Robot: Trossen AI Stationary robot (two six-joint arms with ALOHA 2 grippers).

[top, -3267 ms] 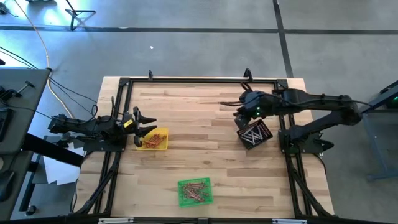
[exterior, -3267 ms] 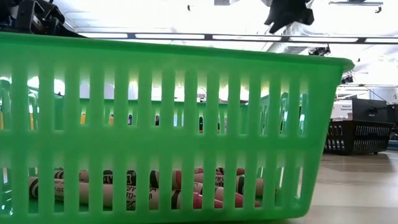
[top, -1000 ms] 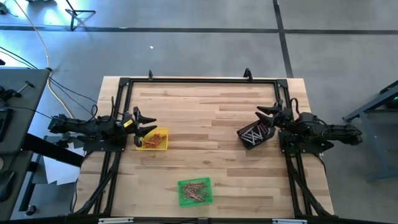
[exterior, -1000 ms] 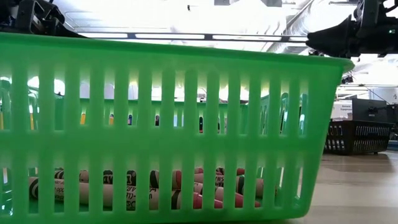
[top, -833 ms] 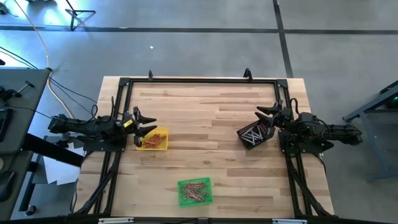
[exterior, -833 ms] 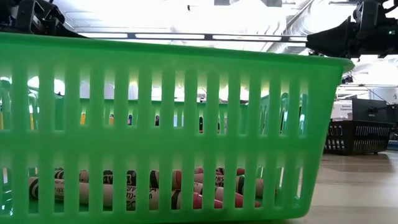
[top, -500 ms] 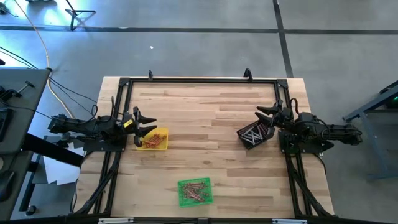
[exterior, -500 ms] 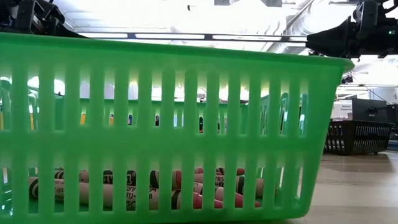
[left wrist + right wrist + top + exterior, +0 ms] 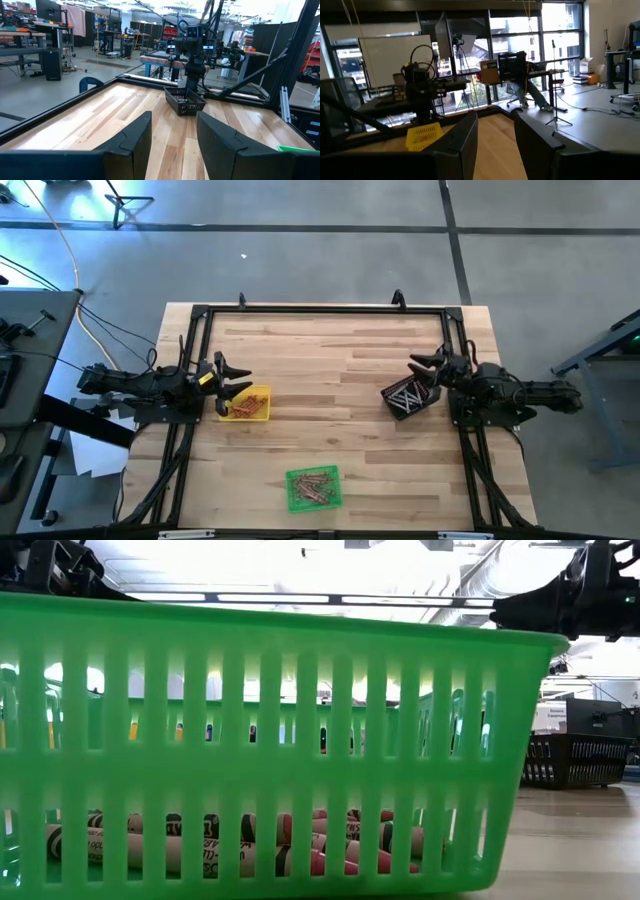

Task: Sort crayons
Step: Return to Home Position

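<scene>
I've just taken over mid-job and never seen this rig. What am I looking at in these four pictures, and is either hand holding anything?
Two robot arms work at a wooden table. The overhead picture shows it all: the left hand by the yellow tray, the right hand by the black tray, the green tray nearest the low camera. The crayons lie in the trays. The low picture looks through the green tray's slotted wall. The other two come from wrist cameras, each looking past its own fingers. Both hands are open and hold nothing.
</scene>
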